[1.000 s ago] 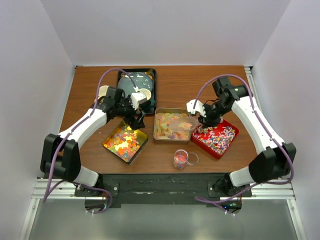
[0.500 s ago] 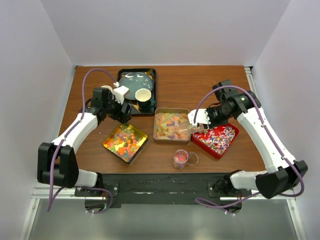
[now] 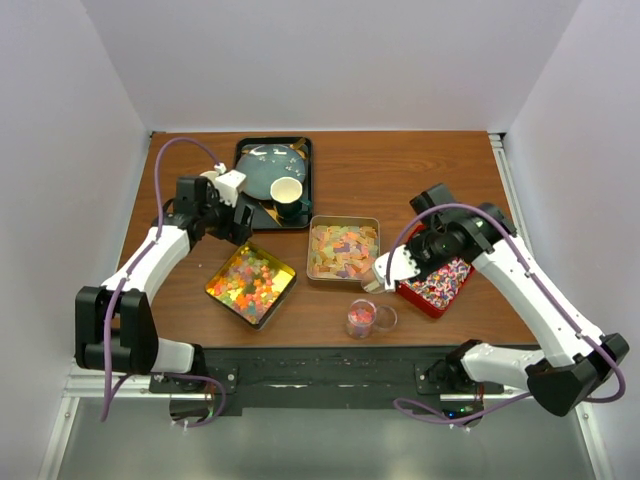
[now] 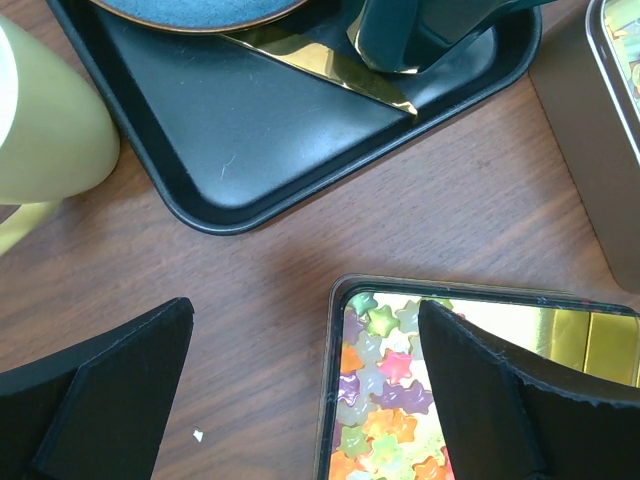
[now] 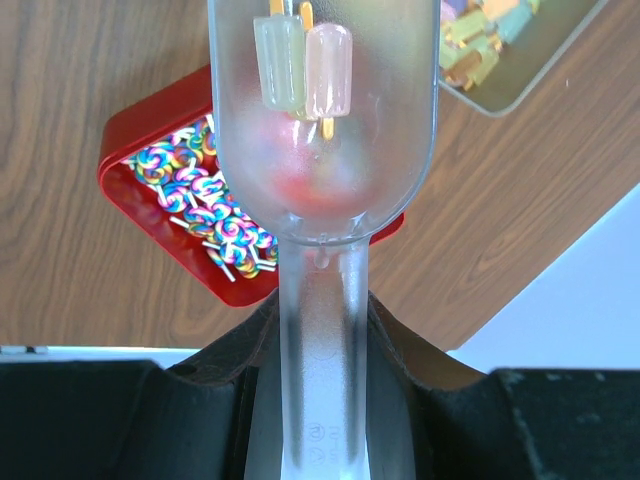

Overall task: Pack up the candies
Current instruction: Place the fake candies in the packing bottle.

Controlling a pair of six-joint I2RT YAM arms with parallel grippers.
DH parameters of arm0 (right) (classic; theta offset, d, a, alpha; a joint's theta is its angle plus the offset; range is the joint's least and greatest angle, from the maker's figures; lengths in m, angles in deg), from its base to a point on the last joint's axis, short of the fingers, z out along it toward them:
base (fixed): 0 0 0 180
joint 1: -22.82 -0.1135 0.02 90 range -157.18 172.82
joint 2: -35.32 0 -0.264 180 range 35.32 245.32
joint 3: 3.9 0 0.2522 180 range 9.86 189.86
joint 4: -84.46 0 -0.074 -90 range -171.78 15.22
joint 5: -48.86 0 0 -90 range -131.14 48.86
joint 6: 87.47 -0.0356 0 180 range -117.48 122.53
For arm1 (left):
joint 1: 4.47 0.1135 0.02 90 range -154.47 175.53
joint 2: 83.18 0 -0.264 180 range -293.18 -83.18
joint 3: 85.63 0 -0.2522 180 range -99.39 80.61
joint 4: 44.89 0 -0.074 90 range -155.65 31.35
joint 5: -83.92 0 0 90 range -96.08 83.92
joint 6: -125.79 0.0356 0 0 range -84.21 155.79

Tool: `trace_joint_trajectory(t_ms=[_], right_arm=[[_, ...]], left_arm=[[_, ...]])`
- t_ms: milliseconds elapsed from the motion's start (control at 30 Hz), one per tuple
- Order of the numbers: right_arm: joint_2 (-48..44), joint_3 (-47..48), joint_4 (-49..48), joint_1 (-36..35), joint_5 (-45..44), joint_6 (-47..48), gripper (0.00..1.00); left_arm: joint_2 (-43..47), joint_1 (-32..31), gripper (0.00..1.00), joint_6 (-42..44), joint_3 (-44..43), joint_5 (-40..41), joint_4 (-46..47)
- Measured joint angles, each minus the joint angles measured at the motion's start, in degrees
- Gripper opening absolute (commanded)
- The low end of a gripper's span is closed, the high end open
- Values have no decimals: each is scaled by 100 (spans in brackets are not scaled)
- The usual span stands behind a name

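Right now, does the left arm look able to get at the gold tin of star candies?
Probably yes. The left tool is open and empty, hanging near the gold tin's corner, and nothing stands between them.

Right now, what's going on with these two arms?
The right hand grips a clear scoop holding two candies, one green and one pink, just beside the red tray. The left hand hangs open over the table by the gold tin of star sweets. A small jar at the front holds some candy.
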Motion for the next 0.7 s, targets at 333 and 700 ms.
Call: trace_joint_trajectory(t_ms=[333, 700], right_arm=[[-24, -118, -9, -726, -411, 50, 0], [-254, -273, 0, -1056, -977, 291, 0]], left_arm=[[0, 39, 100, -2, 7, -105, 46], [-2, 66, 100, -24, 4, -452, 94]])
